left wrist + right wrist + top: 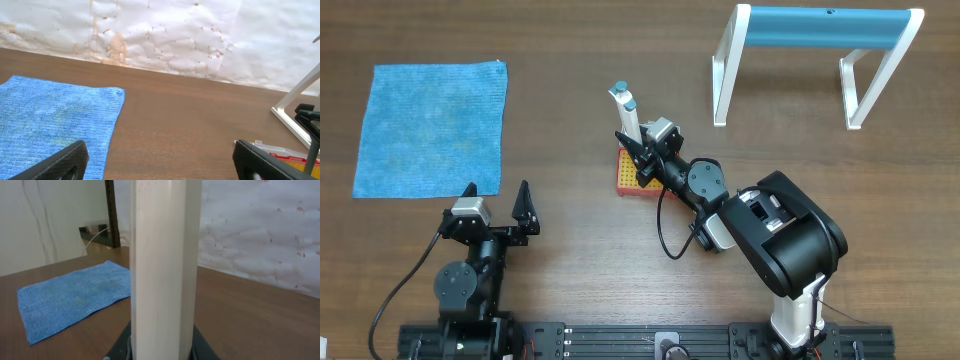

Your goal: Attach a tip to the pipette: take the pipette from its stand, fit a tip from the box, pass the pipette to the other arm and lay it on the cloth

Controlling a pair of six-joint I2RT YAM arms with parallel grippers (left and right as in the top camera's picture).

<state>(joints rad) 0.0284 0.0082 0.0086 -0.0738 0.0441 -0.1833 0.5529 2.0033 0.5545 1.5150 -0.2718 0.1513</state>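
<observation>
Near a corner of the blue cloth [430, 130] at the left, the left gripper [497, 190] is hovering with its jaws spread wide and empty, while at the middle the right gripper [642, 150] is clamping the upright pipette [628, 115] close by the tip box [632, 178].

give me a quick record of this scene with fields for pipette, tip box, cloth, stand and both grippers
pipette: upright, off its stand, in right gripper
right gripper: shut on pipette, at tip box
tip box: orange, mid-table
left gripper: open, empty, near cloth
cloth: blue, flat, bare
stand: far right corner, no pipette
tip fitted: cannot tell
</observation>
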